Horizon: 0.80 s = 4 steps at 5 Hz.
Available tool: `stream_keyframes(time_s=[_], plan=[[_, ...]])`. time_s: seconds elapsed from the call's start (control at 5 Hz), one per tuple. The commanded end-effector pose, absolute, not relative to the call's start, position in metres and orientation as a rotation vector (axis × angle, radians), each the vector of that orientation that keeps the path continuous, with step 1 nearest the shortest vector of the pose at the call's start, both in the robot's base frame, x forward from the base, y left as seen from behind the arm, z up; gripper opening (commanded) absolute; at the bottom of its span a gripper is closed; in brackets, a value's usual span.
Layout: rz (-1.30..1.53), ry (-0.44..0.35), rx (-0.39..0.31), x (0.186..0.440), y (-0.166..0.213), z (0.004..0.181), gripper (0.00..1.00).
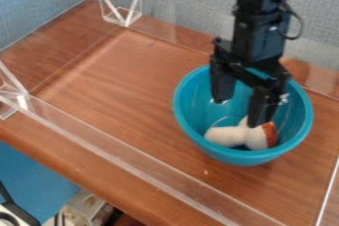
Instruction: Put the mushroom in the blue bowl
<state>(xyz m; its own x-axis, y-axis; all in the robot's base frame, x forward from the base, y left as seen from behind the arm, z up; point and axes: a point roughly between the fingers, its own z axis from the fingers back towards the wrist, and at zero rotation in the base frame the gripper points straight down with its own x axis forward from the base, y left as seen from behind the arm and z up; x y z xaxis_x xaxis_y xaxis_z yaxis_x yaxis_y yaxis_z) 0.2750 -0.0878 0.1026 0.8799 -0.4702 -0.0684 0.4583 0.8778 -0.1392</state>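
OK, gripper (248, 99) is hanging over the blue bowl (199, 121) at right-center of the frame, pointing straight down, fingers spread wide apart and gripping nothing. The mushroom (240, 134) is lying on its side on the bowl floor, cream stem pointing left, reddish-brown cap toward the right, sitting just below the fingertips (264, 114). Can't tell whether the right finger is grazing the cap or just overlapping it in this view; looks apart from the stem. The black arm is coming down from the top edge of the frame, above the bowl's far rim. The bowl is sitting on the brown wooden table (119, 81), inside the clear acrylic barrier (79, 136) that is running along the lower-left edge and the upper side. A yellow object (225, 59) is behind the bowl's upper rim, hidden by it and the arm.
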Motion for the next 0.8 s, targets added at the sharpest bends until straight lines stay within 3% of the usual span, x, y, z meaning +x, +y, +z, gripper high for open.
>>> stream_keyframes(time_s=[0.0,0.4,0.6], plan=[[-0.409,-0.009,-0.101,0.291,-0.101,0.146,1.0],[-0.257,-0.037,-0.052,0.298,-0.103,0.17,1.0],[-0.266,-0.044,-0.042,0.293,-0.092,0.164,1.0]])
